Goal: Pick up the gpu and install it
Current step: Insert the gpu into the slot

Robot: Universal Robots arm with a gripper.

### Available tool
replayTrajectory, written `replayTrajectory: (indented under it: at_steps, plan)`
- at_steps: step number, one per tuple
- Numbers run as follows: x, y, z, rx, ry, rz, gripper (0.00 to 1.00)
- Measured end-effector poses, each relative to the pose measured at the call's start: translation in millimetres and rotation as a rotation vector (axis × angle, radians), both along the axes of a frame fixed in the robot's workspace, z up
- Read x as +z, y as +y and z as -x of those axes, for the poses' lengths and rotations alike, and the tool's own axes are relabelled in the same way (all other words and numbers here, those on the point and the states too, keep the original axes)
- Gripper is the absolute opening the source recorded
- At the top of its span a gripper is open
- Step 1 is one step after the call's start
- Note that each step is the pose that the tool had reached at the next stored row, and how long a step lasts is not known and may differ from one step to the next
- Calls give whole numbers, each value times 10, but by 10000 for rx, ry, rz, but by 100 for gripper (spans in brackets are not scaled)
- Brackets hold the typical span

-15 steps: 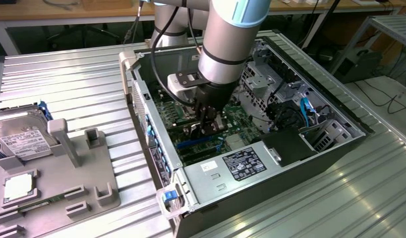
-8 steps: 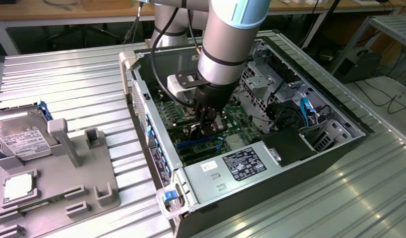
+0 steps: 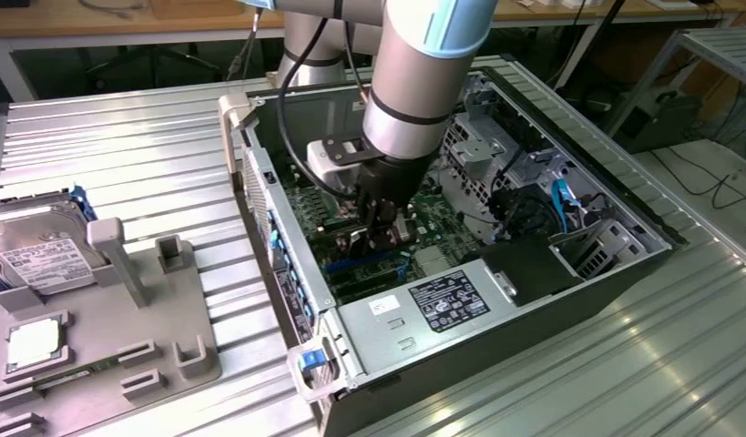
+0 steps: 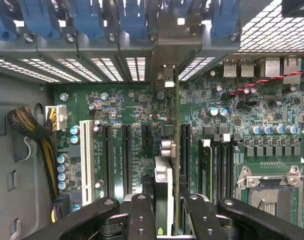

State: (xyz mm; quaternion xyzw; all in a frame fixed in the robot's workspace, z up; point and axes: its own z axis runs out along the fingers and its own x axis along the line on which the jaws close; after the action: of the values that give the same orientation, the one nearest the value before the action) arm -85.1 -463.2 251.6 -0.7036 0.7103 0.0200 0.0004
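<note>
Seen edge-on in the wrist view, the gpu (image 4: pixel 176 165) is a thin green-edged card standing upright over the motherboard (image 4: pixel 142 145), its silver end bracket reaching the rear slot openings. The end effector (image 4: pixel 168 210) is clenched on the card's near edge, a black finger (image 4: pixel 142 215) on either side. The exterior view shows the arm (image 3: pixel 409 82) reaching down into the open computer case (image 3: pixel 616 196) on the ribbed metal tabletop (image 3: pixel 117 137), with a hard drive (image 3: pixel 33 250) on a grey tray at the exterior view's left.
</note>
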Motion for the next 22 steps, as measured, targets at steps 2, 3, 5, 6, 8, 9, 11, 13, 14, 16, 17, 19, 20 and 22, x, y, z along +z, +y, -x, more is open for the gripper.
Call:
replayTrajectory:
  at_steps: [2, 3, 5, 6, 8, 9, 11, 13, 14, 16, 17, 19, 20, 22]
  plan:
    - [-7, 0, 0, 0, 1, 1, 28]
    - [-7, 0, 0, 0, 1, 3, 28]
    - [-8, 0, 0, 0, 1, 2, 28]
    - [-9, 0, 0, 0, 0, 0, 28]
    - [-9, 0, 0, 0, 0, 0, 28]
    - [-5, 1, 0, 14, -8, 2, 28]
    - [21, 14, 2, 34, -79, 38, 28]
    - [-2, 27, 1, 103, -79, 35, 28]
    - [-17, 27, 1, 103, -78, 36, 28]
    - [-40, 27, 9, 103, -79, 36, 28]
    - [-41, 27, 9, 103, -78, 35, 28]
    - [-41, 27, 9, 103, -79, 35, 28]
    - [-42, 27, 16, 100, -80, 33, 28]
    - [-52, 26, 31, 103, -68, 35, 28]
